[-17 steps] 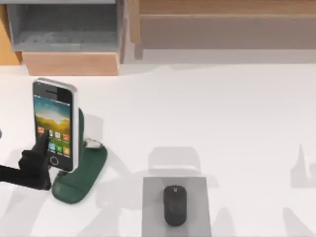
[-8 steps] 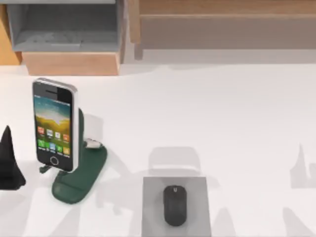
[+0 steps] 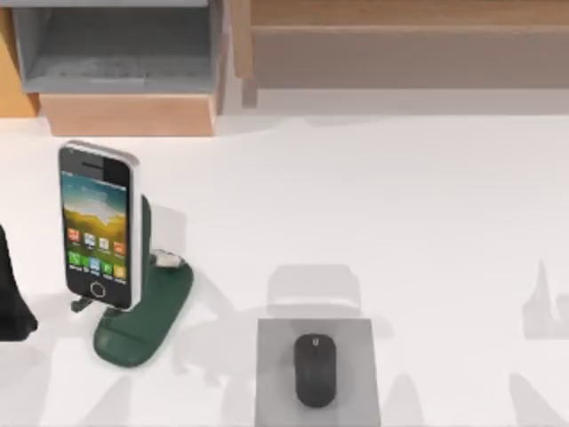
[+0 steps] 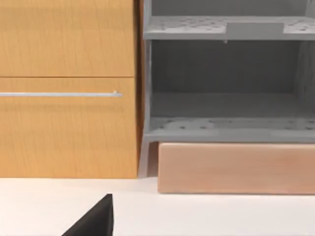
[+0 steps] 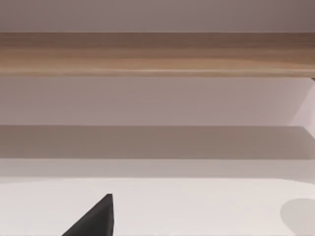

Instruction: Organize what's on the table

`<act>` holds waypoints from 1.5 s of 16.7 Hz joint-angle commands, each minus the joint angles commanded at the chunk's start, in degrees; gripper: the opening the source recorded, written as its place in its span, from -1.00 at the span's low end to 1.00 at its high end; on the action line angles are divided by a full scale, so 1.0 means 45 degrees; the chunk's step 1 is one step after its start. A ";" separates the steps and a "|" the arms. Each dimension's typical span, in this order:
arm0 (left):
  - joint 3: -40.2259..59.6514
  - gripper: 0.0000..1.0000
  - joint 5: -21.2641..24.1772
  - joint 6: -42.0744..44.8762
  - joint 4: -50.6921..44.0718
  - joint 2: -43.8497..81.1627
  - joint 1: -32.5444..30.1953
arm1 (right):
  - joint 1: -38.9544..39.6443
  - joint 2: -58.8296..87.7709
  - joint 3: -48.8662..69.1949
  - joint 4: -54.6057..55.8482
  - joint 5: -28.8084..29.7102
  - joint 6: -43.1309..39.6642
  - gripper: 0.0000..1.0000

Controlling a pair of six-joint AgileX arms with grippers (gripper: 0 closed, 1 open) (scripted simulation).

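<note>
On the left of the white table (image 3: pixel 373 205), a smartphone (image 3: pixel 100 224) with a lit screen leans upright in a dark green stand (image 3: pixel 147 311). A black mouse (image 3: pixel 315 369) lies on a grey mouse pad (image 3: pixel 356 342) at the front middle. My left gripper (image 3: pixel 9 298) is a black shape at the table's far left edge, a short way left of the phone and apart from it. A black part of it also shows in the left wrist view (image 4: pixel 93 220). The right wrist view shows a black part of my right gripper (image 5: pixel 93 220) above the bare tabletop.
A wooden and grey shelf unit (image 3: pixel 124 62) stands along the back left, its open grey compartments (image 4: pixel 226 88) facing the left wrist beside a wooden front with a metal handle (image 4: pixel 64 94). A long wooden ledge (image 3: pixel 400 44) runs along the back right.
My left gripper has drawn away from the phone's lower edge to the table's far left edge. The phone stays leaning in the green stand. Mouse and pad have not moved.
</note>
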 joint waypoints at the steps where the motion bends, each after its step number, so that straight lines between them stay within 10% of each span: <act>1: 0.0000 1.00 0.0000 0.0000 0.0000 0.0000 0.0000 | -0.0112 0.0125 -0.0030 0.0101 -0.0045 -0.0004 1.00; 25: 0.0000 1.00 0.0000 0.0000 0.0000 0.0000 0.0000 | -0.7775 2.4831 0.4509 1.8841 -0.6467 -0.0052 1.00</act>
